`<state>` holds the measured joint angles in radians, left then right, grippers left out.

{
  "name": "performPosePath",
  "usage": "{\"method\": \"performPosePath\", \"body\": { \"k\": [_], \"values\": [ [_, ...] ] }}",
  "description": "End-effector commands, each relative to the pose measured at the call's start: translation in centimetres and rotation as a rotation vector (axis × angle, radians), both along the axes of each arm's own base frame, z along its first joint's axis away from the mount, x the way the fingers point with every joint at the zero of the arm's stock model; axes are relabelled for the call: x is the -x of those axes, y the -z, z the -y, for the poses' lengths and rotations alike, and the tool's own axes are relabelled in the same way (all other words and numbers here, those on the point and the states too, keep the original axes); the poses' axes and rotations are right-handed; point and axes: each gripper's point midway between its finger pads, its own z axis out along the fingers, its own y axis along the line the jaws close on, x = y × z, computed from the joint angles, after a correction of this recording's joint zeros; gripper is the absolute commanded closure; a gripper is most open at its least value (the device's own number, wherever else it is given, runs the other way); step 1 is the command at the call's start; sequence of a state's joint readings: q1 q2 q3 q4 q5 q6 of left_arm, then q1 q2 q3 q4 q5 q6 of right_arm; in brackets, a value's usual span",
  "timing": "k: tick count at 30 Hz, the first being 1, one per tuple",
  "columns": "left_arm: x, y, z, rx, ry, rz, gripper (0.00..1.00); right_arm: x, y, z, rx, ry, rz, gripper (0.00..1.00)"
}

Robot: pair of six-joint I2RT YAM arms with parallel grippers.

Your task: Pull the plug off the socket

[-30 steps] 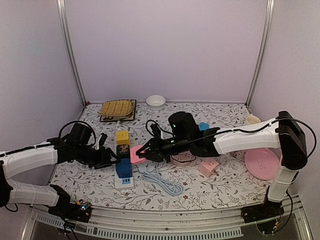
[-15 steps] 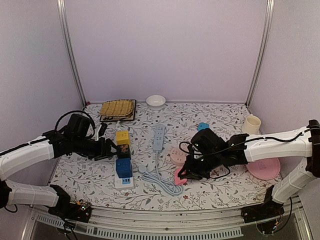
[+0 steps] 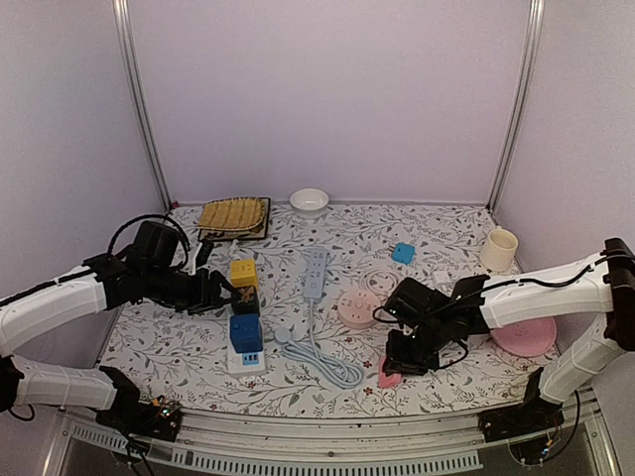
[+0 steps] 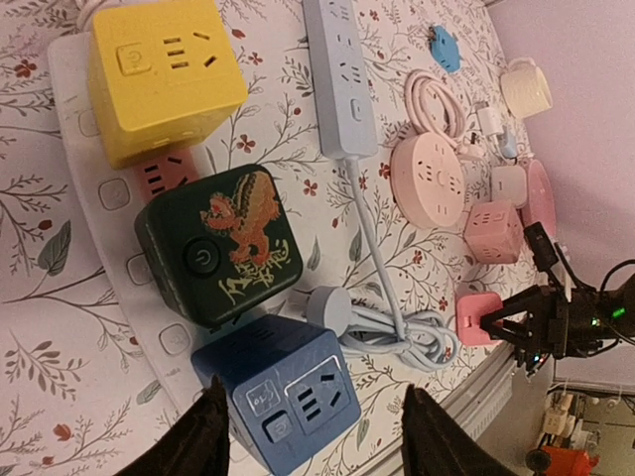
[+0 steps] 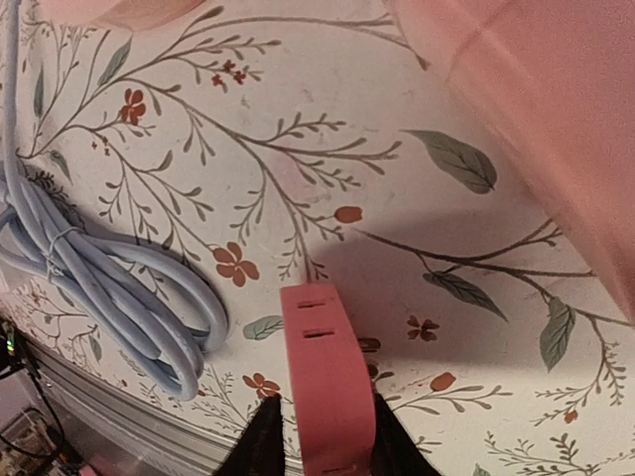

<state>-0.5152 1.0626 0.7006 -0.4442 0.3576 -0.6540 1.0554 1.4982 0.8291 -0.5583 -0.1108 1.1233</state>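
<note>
Pink plug point(image 5: 323, 382) is off the socket: it sits low at the front of the floral tablecloth point(image 3: 317, 397), well apart from the white power strip point(image 4: 67, 74), with the pale blue cable point(image 5: 119, 288) coil just beside it. Right gripper point(image 3: 395, 365) has narrow jaws hugging both flanks of the plug. It looks pinched, though whether the grip is already slackening can't be told. Left gripper point(image 3: 216, 298) hangs at the strip with jaws wide and nothing clamped; in the left wrist view the blue cube adapter point(image 4: 288, 397) lies between its 2 fingers, apart from both. The dark green cube adapter point(image 4: 218, 243) and yellow cube adapter point(image 4: 164, 74) are seated on the strip. The step in hand reads as set-down and release. To do it well, make sure the plug bears on the cloth before letting go, since contact is hard to confirm here. Spread the jaws evenly so neither pad drags it, then lift straight up. The table's front edge is near, so avoid any outward nudge. Also stay clear of the cable coil on the way out.
</note>
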Motion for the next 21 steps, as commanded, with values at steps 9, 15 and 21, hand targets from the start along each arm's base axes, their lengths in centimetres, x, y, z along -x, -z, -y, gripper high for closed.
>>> {"method": "performPosePath", "body": {
  "k": [9, 15, 21],
  "values": [
    [0.6, -1.2, 0.1, 0.007, 0.02, 0.021, 0.4, -2.6, -3.6, 0.1, 0.083, -0.019, 0.084, 0.07],
    [0.8, -1.6, 0.0, 0.005, 0.023, 0.027, 0.4, -4.7, -7.6, -0.3, 0.08, -0.023, 0.201, 0.01],
    [1.0, -1.7, -0.2, 0.001, 0.025, 0.028, 0.41, -7.0, -11.5, 1.1, 0.045, 0.089, 0.338, 0.01]
  ]
}}
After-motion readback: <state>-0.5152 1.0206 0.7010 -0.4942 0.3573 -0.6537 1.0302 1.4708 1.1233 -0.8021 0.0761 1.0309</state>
